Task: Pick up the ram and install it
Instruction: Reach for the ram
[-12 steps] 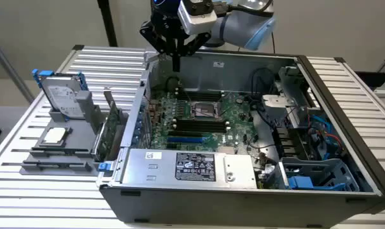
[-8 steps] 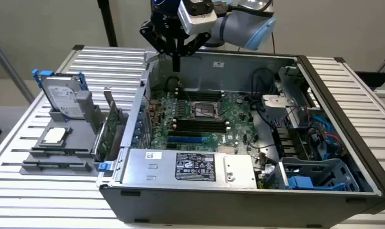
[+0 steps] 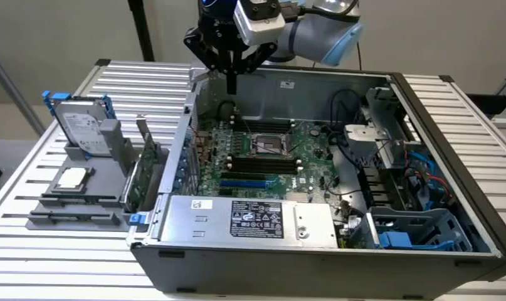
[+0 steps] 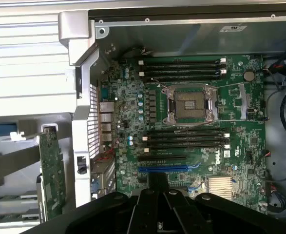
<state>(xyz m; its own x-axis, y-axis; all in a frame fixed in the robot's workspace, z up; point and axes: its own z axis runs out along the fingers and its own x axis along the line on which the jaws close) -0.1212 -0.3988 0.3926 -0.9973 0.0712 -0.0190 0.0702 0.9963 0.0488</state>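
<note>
Gripper (image 3: 232, 88) status?
> Up high, touching nothing. In the exterior view it hangs over the back wall of the case (image 3: 441, 150), near the corner on the exterior view's left, pointing straight down.

Fingers (image 3: 232, 80)?
> Pinched together, they read as one thin dark bar. Nothing is between them.

Ram?
> Can't tell where it is. On the motherboard (image 4: 240, 161) the memory slots (image 4: 186, 139) sit in two dark banks, one on each side of the CPU socket (image 4: 191, 105). None is filled.

Wrist cam?
> Looks down into the case. Gripper overlaps the board edge near the blue slot (image 4: 169, 168).

Outside the case?
> A grey tray (image 3: 77, 221) sits on the exterior view's left. On it the hard drive (image 3: 81, 128) with blue rails stands upright at the far end. A square silver chip (image 3: 73, 179) lies flat in front of that. The expansion card (image 3: 140, 179) stands on edge just beside the case wall.
</note>
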